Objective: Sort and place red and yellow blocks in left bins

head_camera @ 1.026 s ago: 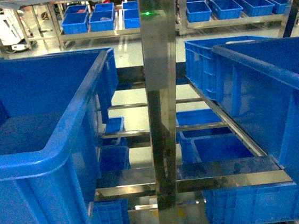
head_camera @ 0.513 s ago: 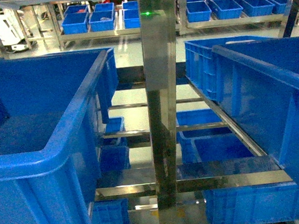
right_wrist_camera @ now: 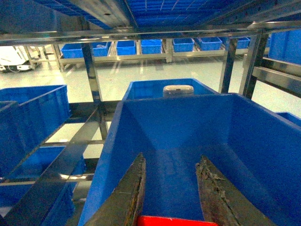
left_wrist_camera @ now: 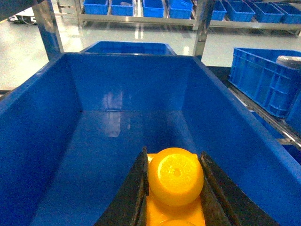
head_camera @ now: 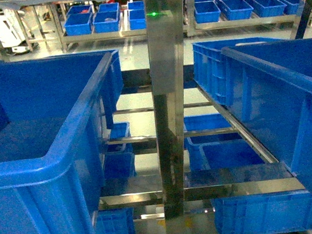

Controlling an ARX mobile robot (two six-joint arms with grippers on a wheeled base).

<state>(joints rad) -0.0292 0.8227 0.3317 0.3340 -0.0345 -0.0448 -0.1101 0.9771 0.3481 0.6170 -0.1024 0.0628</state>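
Left tool (left_wrist_camera: pixel 173 188) clamps glossy studded yellow brick (left_wrist_camera: pixel 175 176) | smooth blue crate (left_wrist_camera: pixel 42 122)

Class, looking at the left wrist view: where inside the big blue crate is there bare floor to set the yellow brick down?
The left bin's floor is bare from the far wall to the side walls. Only the near edge is crowded, where the left gripper's fingers clamp the yellow brick.

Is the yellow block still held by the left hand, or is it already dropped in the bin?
Held. The yellow block sits clamped between the left hand's fingers, above the floor of the blue bin.
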